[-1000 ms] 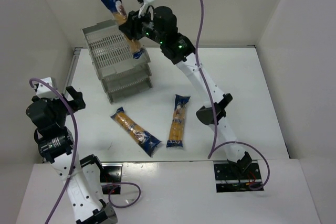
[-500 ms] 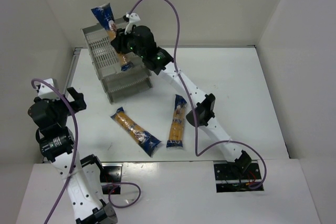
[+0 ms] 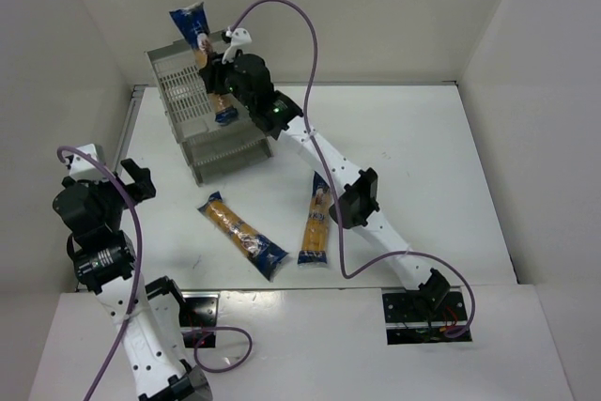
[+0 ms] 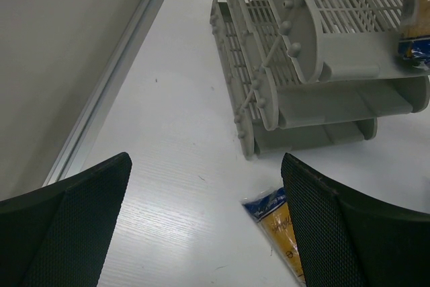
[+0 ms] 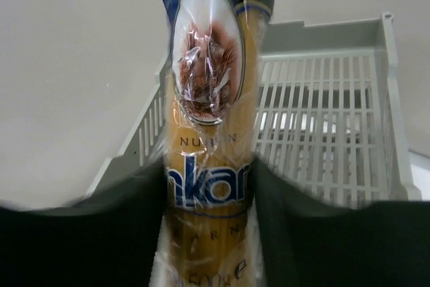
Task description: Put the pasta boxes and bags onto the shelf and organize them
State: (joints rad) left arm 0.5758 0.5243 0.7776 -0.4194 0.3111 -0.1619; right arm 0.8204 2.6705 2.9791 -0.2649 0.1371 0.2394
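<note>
Top external view: a white bench [image 3: 423, 138] carries a grey three-tier shelf [image 3: 183, 91] of slotted trays, which sits directly below the right gripper [image 3: 218, 77]. That gripper is clamped around the middle of the held bag [image 3: 192, 23], above the top tray. Two loose bags [image 3: 242, 234] [image 3: 319, 218] lie flat on the bench, well behind the right gripper, toward the arm bases. The left gripper [image 4: 205, 233] is spread wide and empty, just left of the shelf.

Likely trouble: the held bag is steeply tilted, not level with the tray. Let go like this, it could pivot on its lower end and tip over the tray's rim, or settle crosswise. Its lower end could also snag in the slots or on the front lip. A downward push might shift the light shelf.

The held bag's long axis runs nearly upright. One dark blue end points up and away past the gripper toward the back wall, and the other points down at the top tray
</note>
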